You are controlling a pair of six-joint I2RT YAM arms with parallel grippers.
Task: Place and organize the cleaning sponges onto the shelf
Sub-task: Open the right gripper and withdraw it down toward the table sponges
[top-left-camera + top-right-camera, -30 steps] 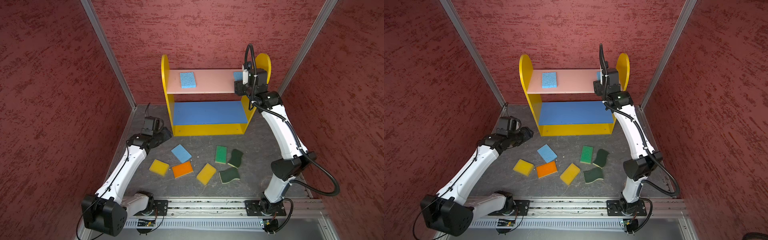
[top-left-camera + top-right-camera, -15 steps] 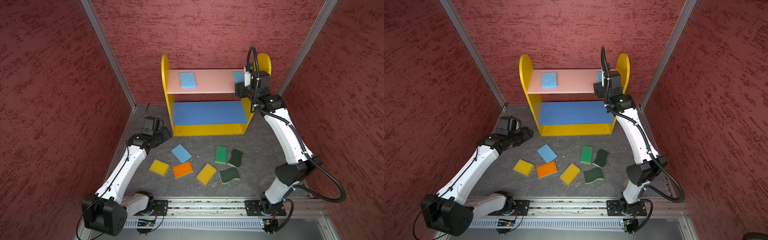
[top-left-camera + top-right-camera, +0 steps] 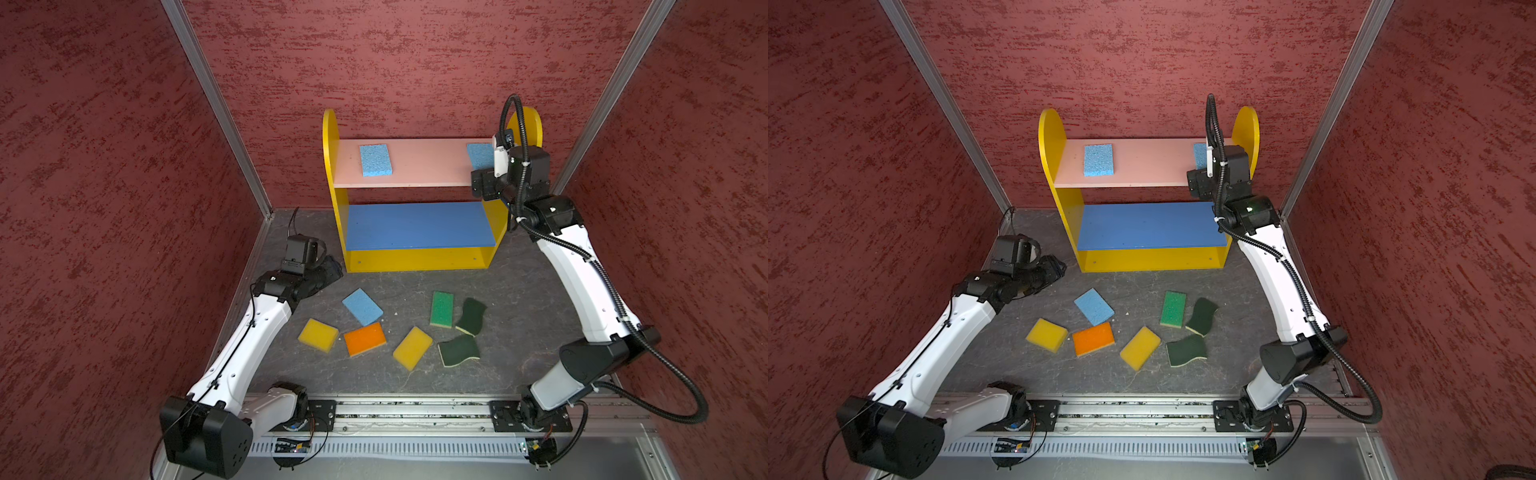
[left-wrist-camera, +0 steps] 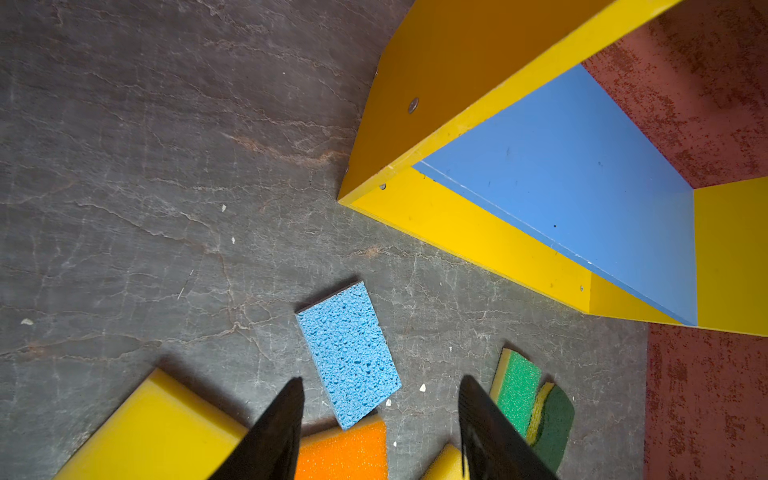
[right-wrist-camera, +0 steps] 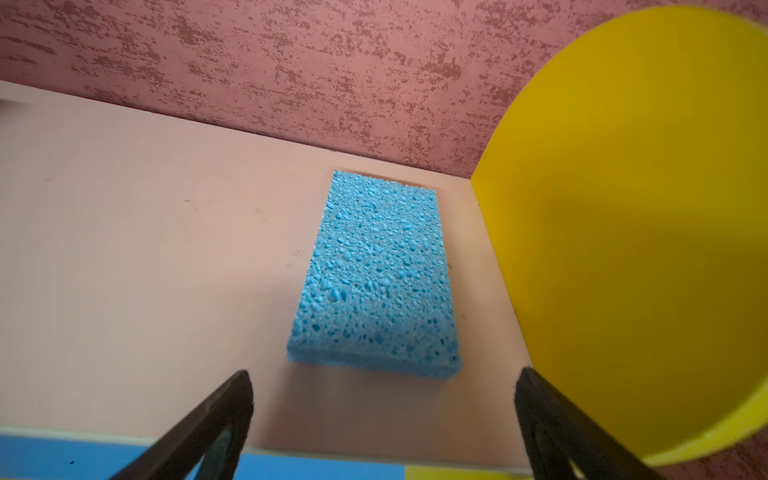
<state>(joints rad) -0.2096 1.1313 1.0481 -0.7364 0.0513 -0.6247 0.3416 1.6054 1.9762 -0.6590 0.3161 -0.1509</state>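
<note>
The shelf stands at the back. Two light blue cleaning sponges lie flat on its pink board, one at the left end, one at the right end beside the yellow side panel. My right gripper hangs wide open at the board's front edge, just short of that sponge and apart from it. My left gripper hovers open and empty over the floor near a third light blue sponge.
On the grey floor lie two yellow sponges, an orange one, a bright green one and two dark green wavy ones. The blue middle board carries nothing. Red walls enclose the cell.
The right gripper's jaws have spread wider and it has drawn back a little from the blue sponge, which stays on the pink board. The left arm has moved back very slightly.
</note>
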